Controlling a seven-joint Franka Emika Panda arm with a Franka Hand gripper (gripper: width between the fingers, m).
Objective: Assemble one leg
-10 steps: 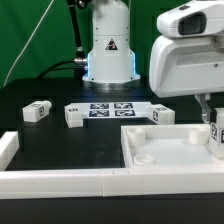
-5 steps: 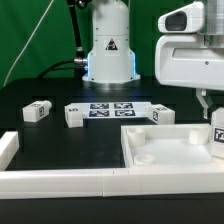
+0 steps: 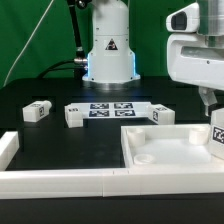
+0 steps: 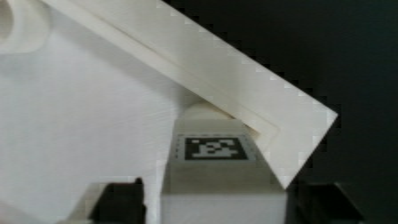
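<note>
One leg [image 4: 214, 152] stands between the opening fingers [image 4: 121, 200] of our gripper [image 3: 216, 132] at three o'clock in the exterior view, upright on the white panel [image 3: 165, 146], we judge, for seating at its corner.

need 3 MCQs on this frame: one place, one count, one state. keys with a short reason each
1. Where is the leg between the gripper's fingers?
A) on the marker board
B) on the white panel, at the exterior view's right
C) beside the robot base

2. How many loose legs lie on the table?
A) one
B) three
C) five

3. The gripper is:
A) open and empty
B) open around the leg
C) shut on the white panel

Key:
1 B: the exterior view shows the leg standing at the white panel's right end.
2 B: loose legs lie at and.
3 B: in the wrist view the fingers flank the tagged leg.
</note>
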